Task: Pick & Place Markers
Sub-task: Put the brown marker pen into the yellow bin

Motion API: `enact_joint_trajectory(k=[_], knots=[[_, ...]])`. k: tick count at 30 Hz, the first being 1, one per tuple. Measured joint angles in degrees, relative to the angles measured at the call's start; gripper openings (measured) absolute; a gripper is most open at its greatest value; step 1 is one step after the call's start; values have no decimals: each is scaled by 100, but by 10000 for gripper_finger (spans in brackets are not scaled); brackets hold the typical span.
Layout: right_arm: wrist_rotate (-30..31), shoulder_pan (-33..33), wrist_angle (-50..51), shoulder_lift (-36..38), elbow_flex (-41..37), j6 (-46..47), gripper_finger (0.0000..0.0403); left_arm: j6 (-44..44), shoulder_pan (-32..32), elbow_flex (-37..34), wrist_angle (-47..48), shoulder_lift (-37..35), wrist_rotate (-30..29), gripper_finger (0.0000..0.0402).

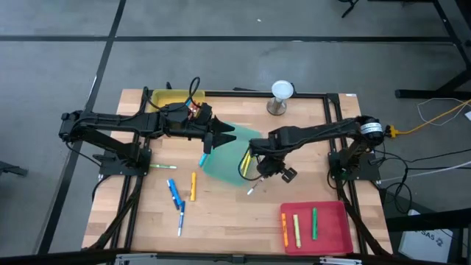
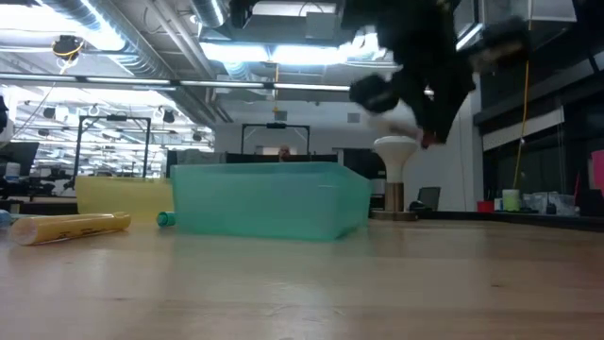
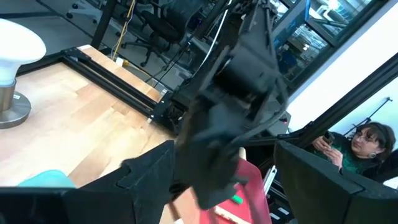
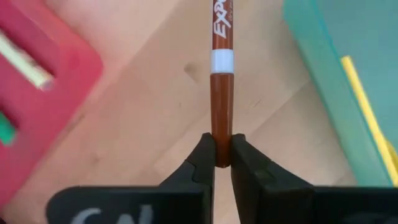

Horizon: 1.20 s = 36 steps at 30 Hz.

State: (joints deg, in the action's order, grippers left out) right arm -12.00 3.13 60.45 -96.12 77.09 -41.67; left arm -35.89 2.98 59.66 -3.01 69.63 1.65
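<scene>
Partly hidden marker [image 4: 221, 81] tip.

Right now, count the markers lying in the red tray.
3, side by side in the red tray: orange marker, yellow marker, green marker. None seems hidden.

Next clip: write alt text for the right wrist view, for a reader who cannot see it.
The right pincer is shut on the end of a brown marker with a white band, held above the wooden table. A red tray with markers in it lies to one side, and a teal tray holding a yellow marker to the other.
</scene>
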Motion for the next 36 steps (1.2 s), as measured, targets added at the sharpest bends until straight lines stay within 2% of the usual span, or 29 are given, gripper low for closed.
enact_joint_trajectory(k=[11,16,21,28,36], knots=[[20,265,-14,1372,-95,1799,30,182,1,0,-24,0,-2,267],[301,424,-129,1997,-333,2739,30,362,1,-2,-278,0,-45,267],[842,643,-366,2549,-447,3687,30,750,0,-1,-766,0,-62,267],[2203,742,-1541,2941,-447,4768,30,1694,-107,-2,-1447,0,-61,267],[2815,742,-2768,2956,-447,4883,30,1927,-101,-2,-1655,0,-63,267]])
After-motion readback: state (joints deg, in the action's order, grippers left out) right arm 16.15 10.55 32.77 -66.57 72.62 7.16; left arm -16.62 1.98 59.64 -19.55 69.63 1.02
